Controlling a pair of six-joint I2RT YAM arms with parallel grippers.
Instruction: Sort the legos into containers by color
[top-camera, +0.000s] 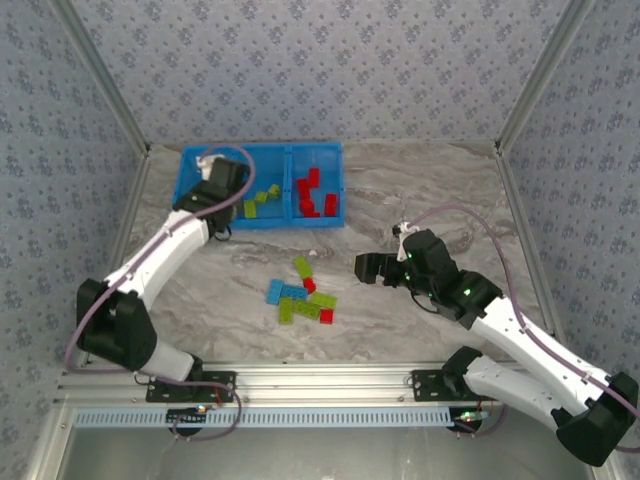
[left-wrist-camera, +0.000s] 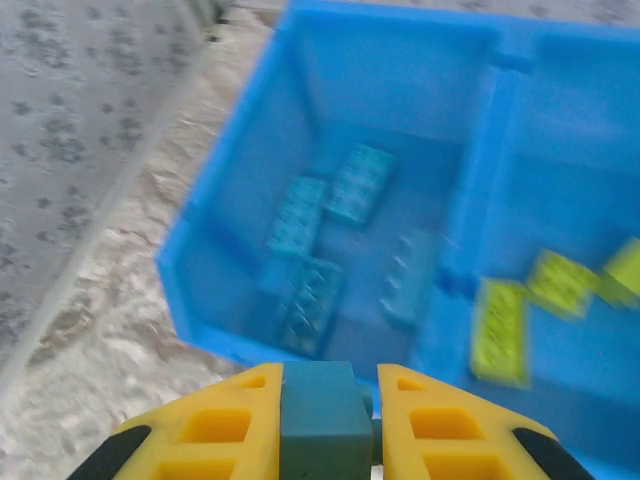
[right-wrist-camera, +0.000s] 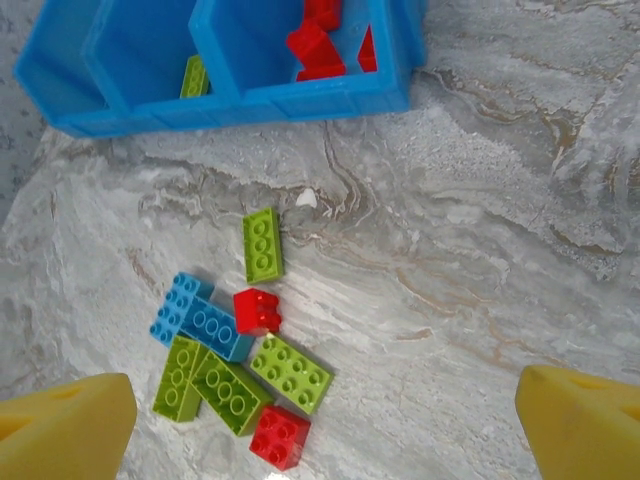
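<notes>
Blue lego (left-wrist-camera: 322, 425) in left gripper (left-wrist-camera: 330, 392), over leftmost container (left-wrist-camera: 235, 225)

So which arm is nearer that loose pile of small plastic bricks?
Right. The right end effector sits just right of the pile; the left end effector is over the blue plastic bin, holding a blue brick.

I see my left gripper (left-wrist-camera: 330, 382) pinching a light blue brick (left-wrist-camera: 320, 435) above the end bin (left-wrist-camera: 232, 225). Four blue bricks (left-wrist-camera: 360, 185) lie mid-floor, and lime bricks (left-wrist-camera: 500, 330) lie in the neighbouring bin (left-wrist-camera: 590, 120).
</notes>
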